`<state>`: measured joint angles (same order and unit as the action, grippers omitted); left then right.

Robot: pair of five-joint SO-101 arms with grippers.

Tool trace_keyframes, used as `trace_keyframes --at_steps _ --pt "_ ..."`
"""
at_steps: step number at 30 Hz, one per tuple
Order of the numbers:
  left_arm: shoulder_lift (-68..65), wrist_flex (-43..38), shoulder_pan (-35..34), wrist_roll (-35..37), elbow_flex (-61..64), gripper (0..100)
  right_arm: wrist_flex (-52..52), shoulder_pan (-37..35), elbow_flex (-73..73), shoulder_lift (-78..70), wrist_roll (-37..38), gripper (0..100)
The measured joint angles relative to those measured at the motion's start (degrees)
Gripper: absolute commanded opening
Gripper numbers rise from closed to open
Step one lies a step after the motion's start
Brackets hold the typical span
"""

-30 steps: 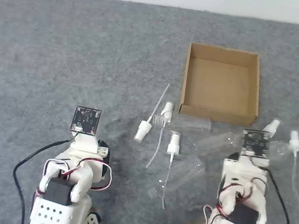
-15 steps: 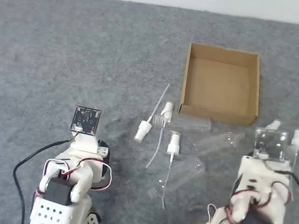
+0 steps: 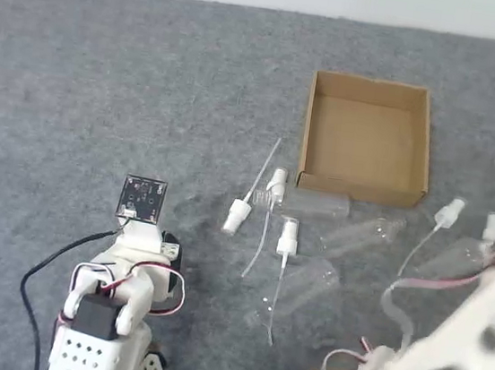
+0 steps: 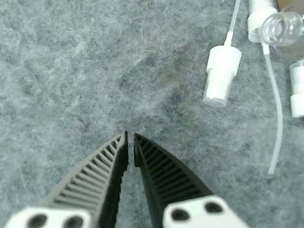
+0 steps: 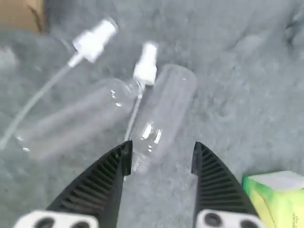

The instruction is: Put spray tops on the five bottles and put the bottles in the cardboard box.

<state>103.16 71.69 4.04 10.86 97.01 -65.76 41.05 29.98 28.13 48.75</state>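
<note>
The left gripper is closed on nothing, near a loose spray top on the grey mat. The right gripper is partly open above a clear bottle. The cardboard box sits upper right in the high view, more bottles just below it.

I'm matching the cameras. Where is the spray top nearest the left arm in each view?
High view: the spray top lies near the middle, tube toward the box.
Left wrist view: it lies ahead of the shut left gripper.
Right wrist view: the tops ahead of the open right gripper are two others, by bottles.
Landmark: the bottle before the box; its open mouth is in the left wrist view.
</note>
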Motion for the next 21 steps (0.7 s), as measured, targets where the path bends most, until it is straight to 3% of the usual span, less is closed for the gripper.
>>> trace_keyframes --at_steps 11,21 --pt "0.00 0.00 0.00 0.00 0.00 1 -0.09 1.41 -18.37 -31.74 -0.35 16.7" --pt "0.00 0.00 0.00 0.00 0.00 1 -0.09 1.93 -28.04 -45.45 -11.16 20.5"
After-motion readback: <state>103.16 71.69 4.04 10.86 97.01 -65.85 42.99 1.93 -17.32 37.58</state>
